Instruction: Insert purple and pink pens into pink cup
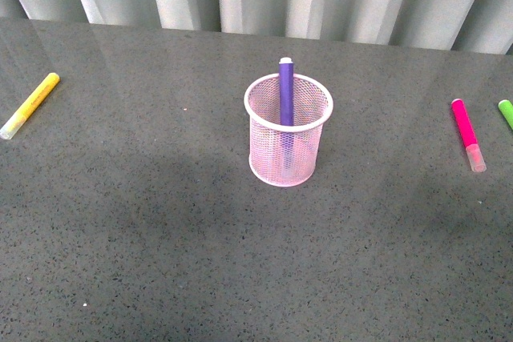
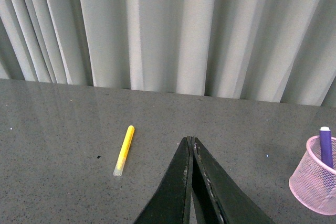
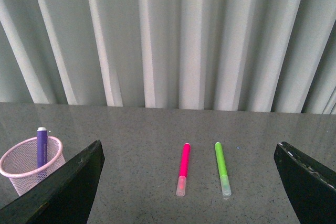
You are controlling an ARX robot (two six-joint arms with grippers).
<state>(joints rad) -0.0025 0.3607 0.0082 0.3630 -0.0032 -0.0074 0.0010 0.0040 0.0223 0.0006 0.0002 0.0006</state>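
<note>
The pink cup (image 1: 288,130), a wire-mesh holder, stands upright at the table's middle. The purple pen (image 1: 286,102) stands inside it, its end poking above the rim. The pink pen (image 1: 467,134) lies flat on the table at the right, pale cap toward me. Neither arm shows in the front view. In the left wrist view my left gripper (image 2: 190,140) is shut with nothing in it, the cup (image 2: 315,182) off to one side. In the right wrist view my right gripper (image 3: 189,153) is wide open, with the pink pen (image 3: 183,167) lying between its fingers, further off.
A yellow marker (image 1: 30,104) lies at the far left of the table. A green marker (image 1: 506,112) lies at the right edge, beside the pink pen. Pale curtains hang behind the table's far edge.
</note>
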